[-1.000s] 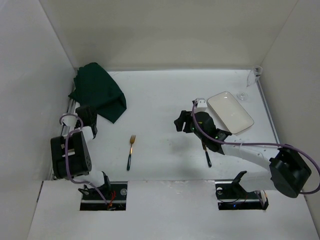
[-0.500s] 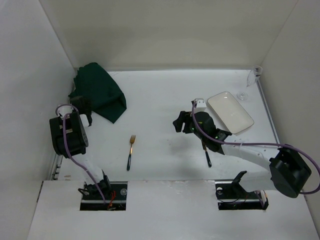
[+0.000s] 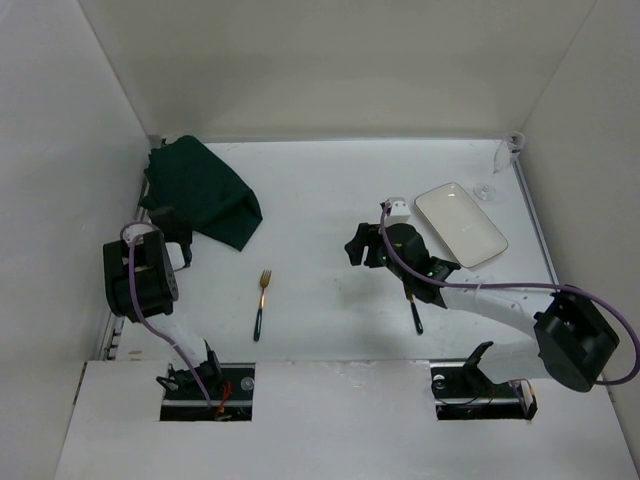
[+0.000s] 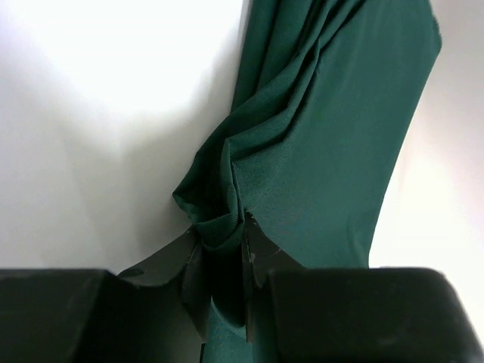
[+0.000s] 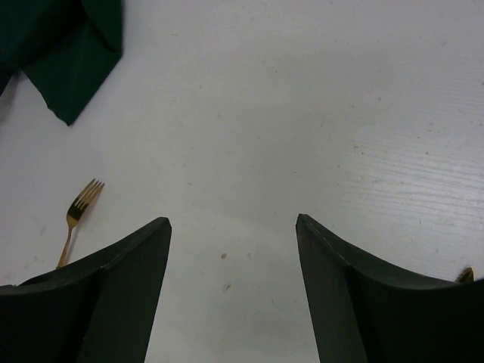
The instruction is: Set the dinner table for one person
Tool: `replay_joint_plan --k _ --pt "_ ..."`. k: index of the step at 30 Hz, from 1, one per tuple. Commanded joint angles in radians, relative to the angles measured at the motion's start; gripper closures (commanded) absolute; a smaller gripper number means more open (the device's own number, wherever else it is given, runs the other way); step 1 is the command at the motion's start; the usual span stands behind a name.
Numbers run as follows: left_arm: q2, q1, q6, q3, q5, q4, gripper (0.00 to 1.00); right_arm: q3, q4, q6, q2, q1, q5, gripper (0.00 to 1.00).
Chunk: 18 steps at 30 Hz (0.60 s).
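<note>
Mia: Where is there room on the desk (image 3: 320, 190)?

Ben: Start at the left. The green cloth (image 3: 200, 190) is bunched in the far left corner, right up against the left wall (image 3: 60, 150). The left jaws are clenched on a fold of it, close to that wall, so there is little room there.

Mia: And next?

Ben: The fork (image 3: 261, 300) lies by itself near the front edge. Its prongs point away from the arms. It is apart from the cloth. After it comes a wide bare stretch in the middle of the desk, all the way to the back wall (image 3: 330, 70).

Mia: What about the right jaws?

Ben: They hang over that bare stretch, spread wide, with nothing in them. Under the right arm (image 3: 490, 300) lies a dark-handled piece of cutlery (image 3: 415, 315). I cannot tell what kind. The white plate (image 3: 460, 224) sits askew near the right edge. The clear glass (image 3: 508, 152) is in the far right corner, by the wall.

Mia: How many of each?

Ben: One cloth, one fork, one dark-handled piece, one plate, one glass, two arms.
</note>
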Motion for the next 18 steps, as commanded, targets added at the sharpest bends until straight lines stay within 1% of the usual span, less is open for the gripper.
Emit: replay_joint_plan --k 1,3,5,7,9,11,13,15,18 --pt "-0.113 0.017 0.01 -0.127 0.002 -0.022 0.9 0.04 0.047 -0.009 0.003 0.012 -0.012 0.27" --pt "-0.195 0.027 0.025 -0.169 -0.017 -0.036 0.9 0.041 0.047 -0.008 0.003 0.015 -0.016 0.27" --pt "-0.268 0.023 0.069 -0.157 -0.038 -0.071 0.9 0.041 0.047 -0.008 0.003 0.018 -0.02 0.26" --pt "-0.326 0.0 0.113 -0.099 -0.063 -0.151 0.89 0.043 0.047 -0.009 0.002 0.02 -0.02 0.25" --pt "-0.366 -0.055 0.168 -0.01 -0.102 -0.244 0.87 0.043 0.044 -0.009 -0.003 0.02 -0.02 0.24" --pt "-0.377 -0.095 0.218 0.056 -0.139 -0.306 0.85 0.041 0.043 -0.011 -0.013 0.02 -0.02 0.22" --pt "-0.377 -0.121 0.234 0.089 -0.174 -0.337 0.85 0.038 0.041 -0.011 -0.023 0.018 -0.02 0.21" --pt "-0.348 -0.132 0.238 0.134 -0.166 -0.346 0.89 0.034 0.041 -0.009 -0.035 0.018 -0.02 0.21" --pt "-0.323 -0.189 0.245 0.228 -0.145 -0.369 0.89 0.029 0.041 -0.009 -0.046 0.018 -0.02 0.21"
